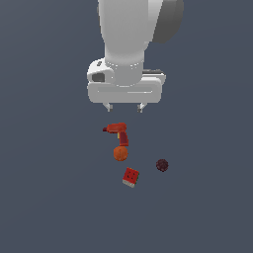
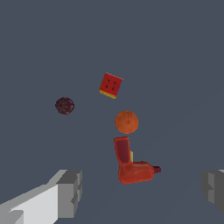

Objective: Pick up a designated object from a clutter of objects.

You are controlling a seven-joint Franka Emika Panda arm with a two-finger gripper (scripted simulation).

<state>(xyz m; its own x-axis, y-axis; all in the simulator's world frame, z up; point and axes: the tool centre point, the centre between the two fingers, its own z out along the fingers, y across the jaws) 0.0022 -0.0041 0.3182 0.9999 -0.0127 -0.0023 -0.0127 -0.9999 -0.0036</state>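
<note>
The dark maroon ball lies on the grey floor, at the exterior view's right of the other items; it also shows in the wrist view. The red power drill lies just under my gripper, which hangs above the clutter, open and empty. In the wrist view the gripper has its fingers spread wide on either side of the drill. The orange ball sits beside the drill's handle. The red cube with a pale side lies nearest the camera.
The floor is a plain dark grey surface with no edges or walls in view. The maroon ball stands apart from the drill, orange ball and cube, with a gap around it.
</note>
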